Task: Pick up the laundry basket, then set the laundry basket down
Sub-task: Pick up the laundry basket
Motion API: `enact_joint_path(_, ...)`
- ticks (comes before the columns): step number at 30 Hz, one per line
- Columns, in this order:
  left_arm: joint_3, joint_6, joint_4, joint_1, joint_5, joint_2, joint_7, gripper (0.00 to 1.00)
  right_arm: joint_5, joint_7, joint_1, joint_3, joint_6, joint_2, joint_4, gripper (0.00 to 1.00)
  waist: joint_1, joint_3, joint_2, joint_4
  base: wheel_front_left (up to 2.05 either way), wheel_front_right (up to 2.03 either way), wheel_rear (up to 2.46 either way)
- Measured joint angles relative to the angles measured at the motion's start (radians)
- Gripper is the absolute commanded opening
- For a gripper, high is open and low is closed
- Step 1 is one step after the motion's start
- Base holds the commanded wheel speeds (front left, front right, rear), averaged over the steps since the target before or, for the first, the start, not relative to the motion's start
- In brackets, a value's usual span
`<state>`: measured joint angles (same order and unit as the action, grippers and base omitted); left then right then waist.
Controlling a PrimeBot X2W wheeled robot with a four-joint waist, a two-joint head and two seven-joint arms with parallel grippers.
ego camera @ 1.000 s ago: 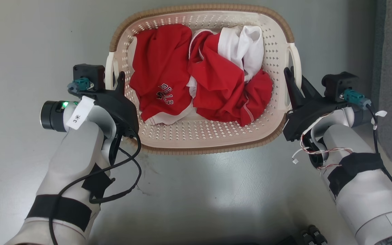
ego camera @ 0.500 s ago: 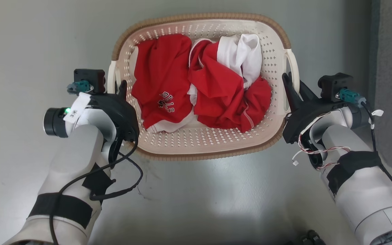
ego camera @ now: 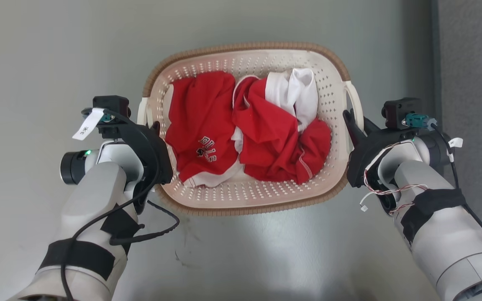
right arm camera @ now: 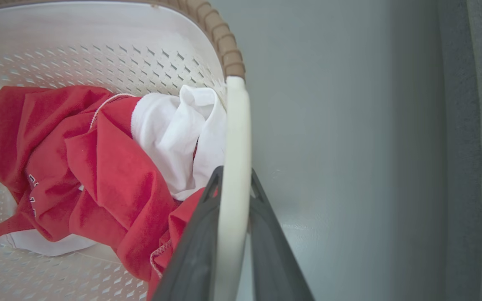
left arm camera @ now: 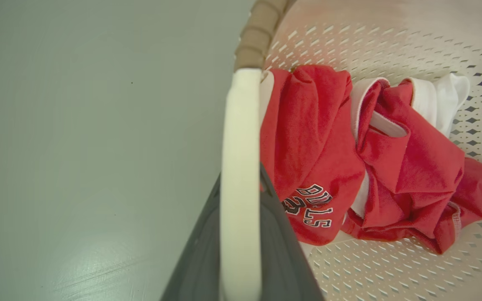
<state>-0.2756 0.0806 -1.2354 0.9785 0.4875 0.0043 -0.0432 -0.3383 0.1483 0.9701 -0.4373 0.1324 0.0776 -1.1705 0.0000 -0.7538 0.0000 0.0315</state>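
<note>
The cream-white laundry basket (ego camera: 245, 47) with its brown woven rim sits in the middle of the head view, between my two arms. Red clothes (ego camera: 199, 121) and a white garment (ego camera: 297, 90) lie inside it. My left gripper (ego camera: 151, 125) is shut on the basket's left white handle (left arm camera: 241, 138), which runs between its dark fingers in the left wrist view. My right gripper (ego camera: 352, 119) is shut on the right white handle (right arm camera: 236, 138) in the same way. Whether the basket's base touches the floor is hidden.
Smooth grey floor (ego camera: 48, 54) surrounds the basket on all sides. A darker grey textured strip (ego camera: 471, 62) runs along the right edge, close to my right arm. A loose black cable (ego camera: 157, 225) hangs from my left forearm.
The whole head picture has shifted. Basket and both grippers now sit lower in it and look slightly smaller. Both grippers keep their hold on the handles.
</note>
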Motion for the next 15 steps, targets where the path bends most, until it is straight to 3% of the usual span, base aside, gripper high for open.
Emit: enact_joint_path(15,-0.067,0.016,-0.004,-0.094,0.133,0.003,-0.116,0.00,-0.091,-0.141,-0.062,-0.061,0.000,-0.013,-0.053,0.00,-0.0001,0.181,0.0000,0.003,0.00,0.00,0.00)
